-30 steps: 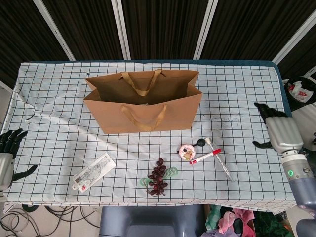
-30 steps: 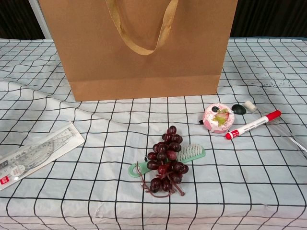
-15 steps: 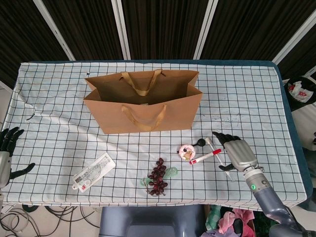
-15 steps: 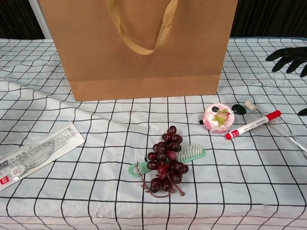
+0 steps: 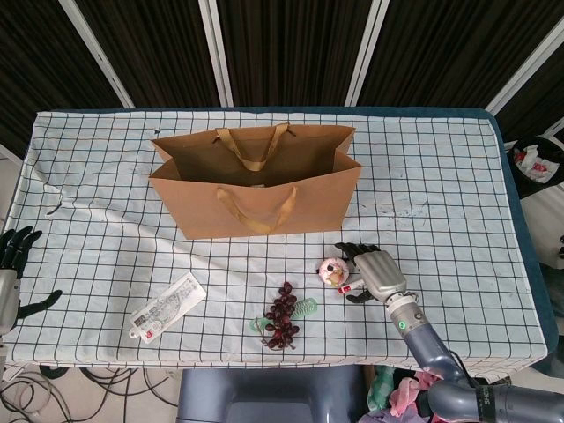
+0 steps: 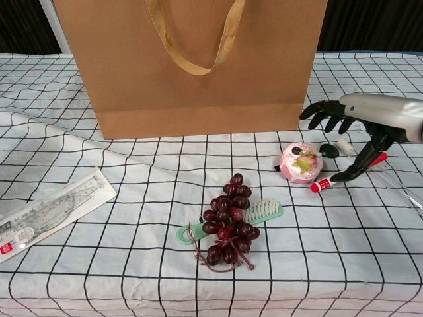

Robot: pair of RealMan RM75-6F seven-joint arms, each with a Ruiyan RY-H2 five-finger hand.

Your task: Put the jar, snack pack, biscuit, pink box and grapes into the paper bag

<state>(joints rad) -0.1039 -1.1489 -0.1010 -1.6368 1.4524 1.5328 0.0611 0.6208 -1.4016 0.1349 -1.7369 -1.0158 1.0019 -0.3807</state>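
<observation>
We are reaching for the pink box (image 6: 299,162): our right hand (image 6: 350,129) hovers spread wide and empty at its three o'clock, and must next close around it.

Checked table before dark slatted panels

A white, black-gridded cloth (image 5: 441,167) covers the table; behind it stand dark ribbed wall panels (image 5: 291,48) split by pale slanted bars (image 5: 215,48). Cables (image 5: 26,392) trail on the floor.

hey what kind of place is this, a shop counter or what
Probably a robot test bench, not a shop: a table under a checked cloth, dark panels behind, an open paper bag, and a robot hand over scattered items.
</observation>
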